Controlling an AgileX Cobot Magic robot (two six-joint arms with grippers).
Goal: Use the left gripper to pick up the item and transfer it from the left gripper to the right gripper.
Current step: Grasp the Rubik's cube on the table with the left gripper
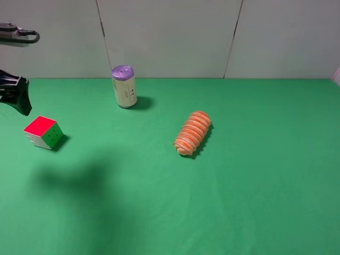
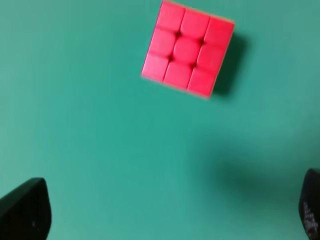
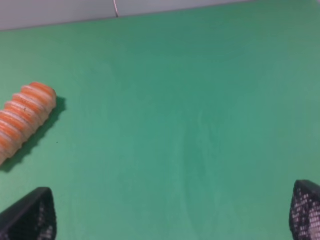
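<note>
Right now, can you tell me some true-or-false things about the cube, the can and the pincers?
1. The cube sits on the green table. True.
2. The left pincer is shut on the cube. False: it is open, and the cube lies apart from its fingers.
3. The can stands upright and has a purple top. True.
4. The orange roll touches the can. False: they lie apart.
5. The right pincer is open and empty. True.

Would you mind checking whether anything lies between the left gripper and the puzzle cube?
Nothing visible does: only bare green cloth separates the left gripper from the cube; the can and roll sit well aside.
</note>
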